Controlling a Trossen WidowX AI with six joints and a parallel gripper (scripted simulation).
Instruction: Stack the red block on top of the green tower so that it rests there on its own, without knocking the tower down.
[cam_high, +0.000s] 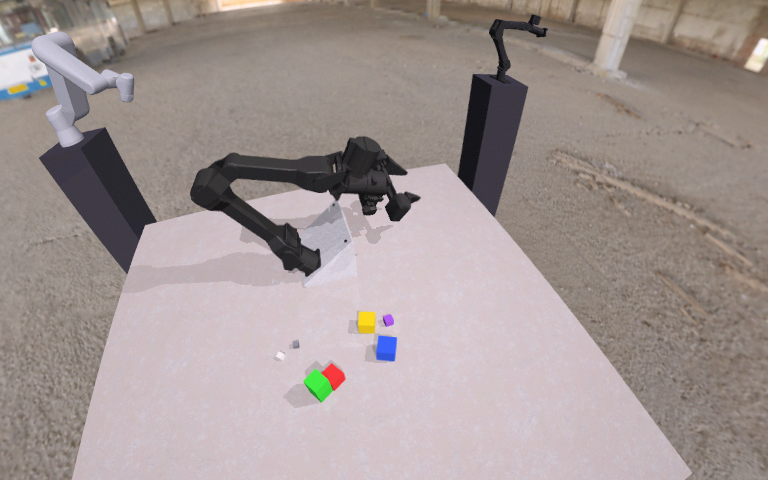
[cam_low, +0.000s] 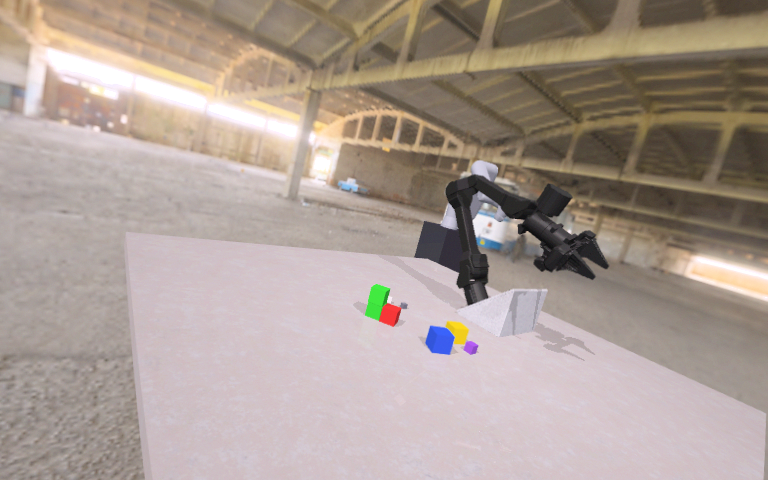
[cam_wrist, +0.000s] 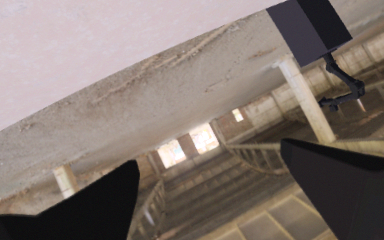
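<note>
The green tower stands upright on the table, two green blocks high. The red block sits on the table right beside the tower's base, touching it or nearly so, and its top is about level with the lower green block. My gripper is open and empty, raised high over the far part of the table, well away from both. The wrist view shows the two dark fingers wide apart, with no block in sight.
A blue block, a yellow block and a small purple cube sit near each other. Small white and grey cubes lie near the tower. A pale wedge stands by the arm's base.
</note>
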